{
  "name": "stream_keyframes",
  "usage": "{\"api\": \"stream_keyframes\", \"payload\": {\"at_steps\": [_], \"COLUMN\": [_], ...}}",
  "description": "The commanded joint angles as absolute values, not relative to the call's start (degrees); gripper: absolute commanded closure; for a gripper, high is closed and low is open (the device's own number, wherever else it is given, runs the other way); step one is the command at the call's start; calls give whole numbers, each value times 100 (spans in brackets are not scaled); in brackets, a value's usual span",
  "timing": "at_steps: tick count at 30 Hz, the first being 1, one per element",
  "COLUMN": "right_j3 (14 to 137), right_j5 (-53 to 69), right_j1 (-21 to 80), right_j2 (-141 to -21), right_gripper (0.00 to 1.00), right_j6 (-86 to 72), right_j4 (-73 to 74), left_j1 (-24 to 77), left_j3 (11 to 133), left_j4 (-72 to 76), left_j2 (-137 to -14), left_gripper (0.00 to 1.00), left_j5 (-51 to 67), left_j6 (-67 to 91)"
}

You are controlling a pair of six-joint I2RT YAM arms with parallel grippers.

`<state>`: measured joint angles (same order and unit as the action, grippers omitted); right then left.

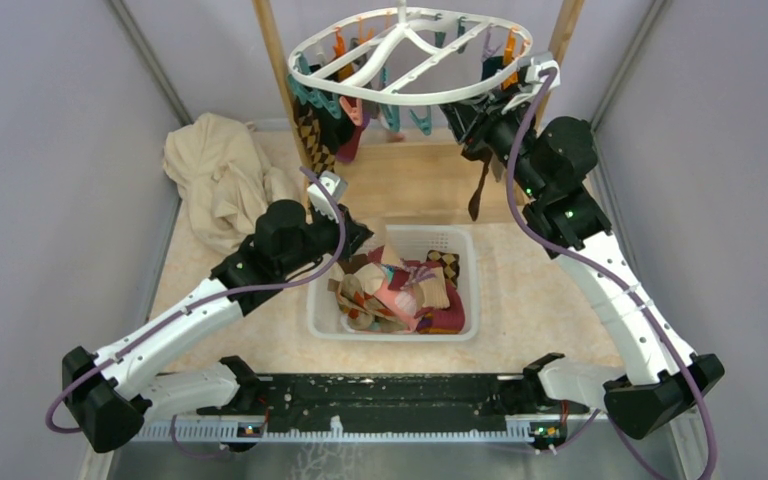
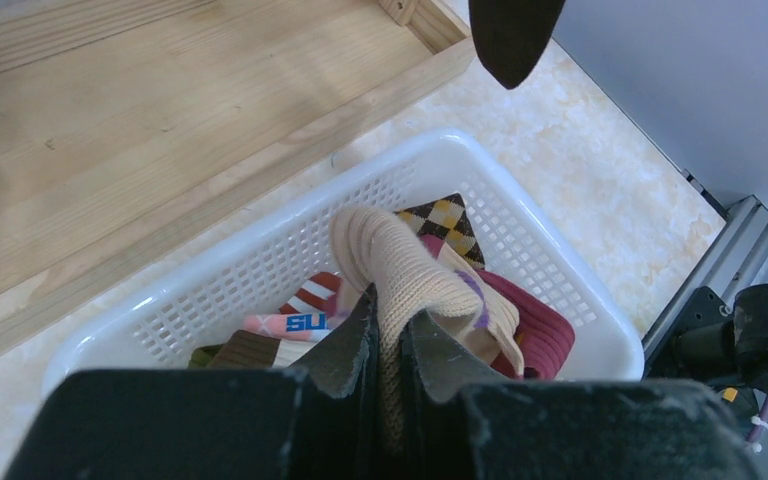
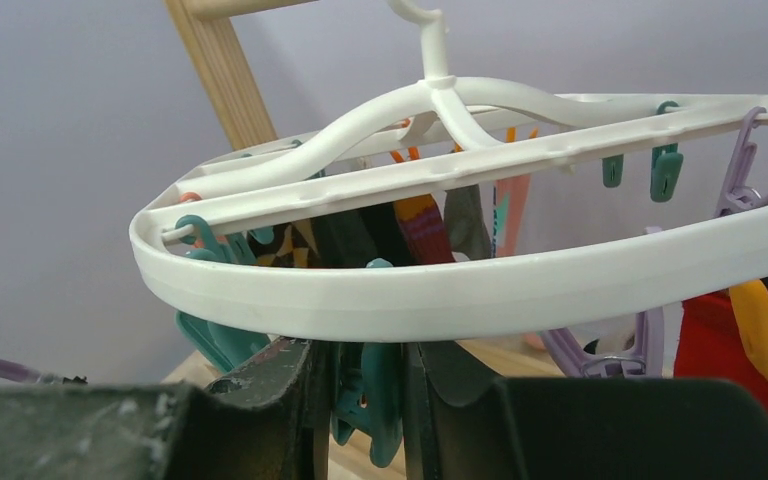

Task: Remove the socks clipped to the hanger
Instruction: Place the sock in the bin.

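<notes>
While left pincer holds a beige ribbed sock over the white basket, fabric catching on the pads could drag it past the rim. Farther: right pincer narrow around a teal clip under the hanger. An off-centre squeeze may swing the hanger, leaving the dark sock clipped.

Lilac-grey walls; beige marbled tabletop.

Left wrist view: beige sock vanishes between the left gripper's closed fingers; dark sock is cut by the top edge. Right wrist view: hanger rim hides the teal clip's top; whether the right gripper touches the clip is indeterminate.
</notes>
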<state>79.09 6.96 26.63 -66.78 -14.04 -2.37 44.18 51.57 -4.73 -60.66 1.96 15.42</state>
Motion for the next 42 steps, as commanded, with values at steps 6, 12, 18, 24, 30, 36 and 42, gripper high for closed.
{"api": "stream_keyframes", "payload": {"at_steps": [6,12,18,24,30,36,42], "right_j3": [7807,7486,7058,6852,6463,6019,5606], "right_j5": [642,624,494,396,424,542,761], "right_j1": [2722,2722,2721,2724,2723,2725,2725], "right_j2": [-6459,-6240,-5852,-5480,-5009,-4697,-4589], "right_gripper": [100,56,35,31,31,31,31], "right_j6": [-1431,-1539,-1591,-1621,-1725,-1863,-2047], "right_j4": [-460,-196,173,772,1326,1738,1832], "left_j1": [4377,4378,4377,4377,4377,4377,4377], "left_j3": [5244,5317,5356,5432,5318,5176,5046], "left_j4": [-324,-356,-340,-319,-261,-275,-365], "left_j2": [-6119,-6153,-6280,-6515,-6824,-7039,-7252], "left_gripper": [86,86,86,81,73,53,37], "left_j5": [367,535,733,1013,1278,1267,1043], "left_j6": [1597,1684,1787,1857,1932,1985,1996]}}
